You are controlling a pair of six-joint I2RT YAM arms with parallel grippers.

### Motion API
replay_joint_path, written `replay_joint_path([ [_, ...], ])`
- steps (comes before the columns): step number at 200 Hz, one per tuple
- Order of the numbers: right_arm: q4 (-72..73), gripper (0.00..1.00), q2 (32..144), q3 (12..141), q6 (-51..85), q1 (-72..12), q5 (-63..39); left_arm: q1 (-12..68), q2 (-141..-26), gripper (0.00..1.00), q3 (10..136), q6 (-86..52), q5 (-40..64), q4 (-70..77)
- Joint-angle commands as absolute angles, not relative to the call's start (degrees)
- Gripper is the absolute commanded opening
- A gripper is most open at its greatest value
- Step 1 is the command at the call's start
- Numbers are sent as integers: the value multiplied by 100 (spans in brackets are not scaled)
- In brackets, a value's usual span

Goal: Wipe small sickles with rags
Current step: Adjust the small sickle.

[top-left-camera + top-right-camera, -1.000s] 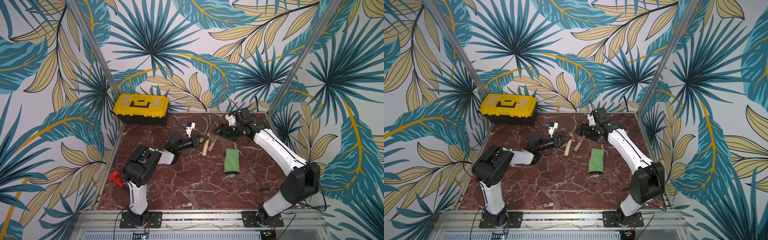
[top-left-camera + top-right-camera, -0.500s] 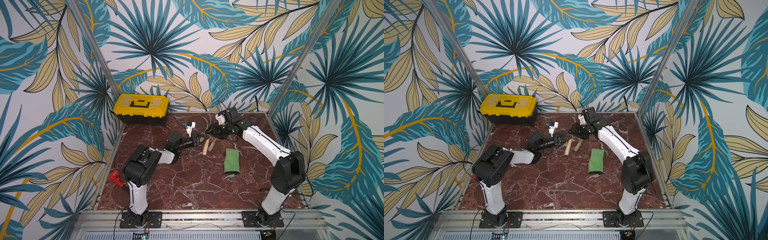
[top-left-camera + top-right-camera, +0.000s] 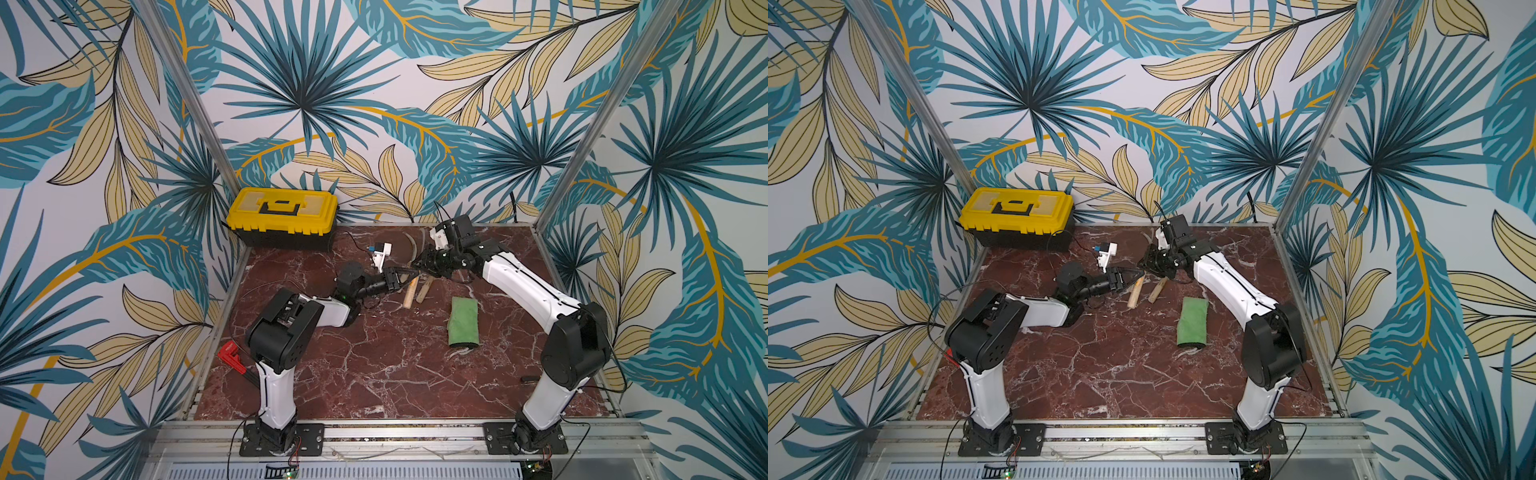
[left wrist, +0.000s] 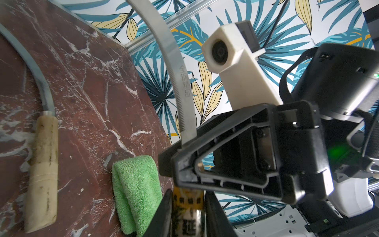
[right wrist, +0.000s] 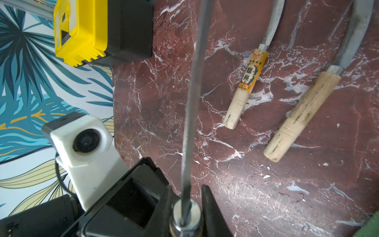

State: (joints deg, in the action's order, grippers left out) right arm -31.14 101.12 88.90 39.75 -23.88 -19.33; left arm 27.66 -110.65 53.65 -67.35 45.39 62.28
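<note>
The right claw (image 5: 185, 190) is clamped on the metal collar of a small sickle (image 5: 190, 102), whose grey blade is lifted off the marble worktop (image 5: 164, 102) — and the left claw (image 4: 188, 192) is closed on the same tool's orange-labelled handle. A labelled sickle (image 5: 247, 82) and a plain sickle (image 5: 303, 108) lie side by side on the worktop just beside the claws. The folded green rag (image 3: 463, 322) rests near them, untouched — a yellow toolbox (image 3: 282, 208) stands in the far corner.
</note>
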Motion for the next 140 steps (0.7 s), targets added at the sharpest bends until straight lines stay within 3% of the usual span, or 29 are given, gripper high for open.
replay_joint_path([
  [1,-2839,9,9812,8727,4411,-2399,-1416,2837,-10978,31,5441,-6583,4590,6271],
  [140,-2750,9,9851,9125,4755,-2618,-757,2988,-11183,31,5581,-6689,4550,6258],
])
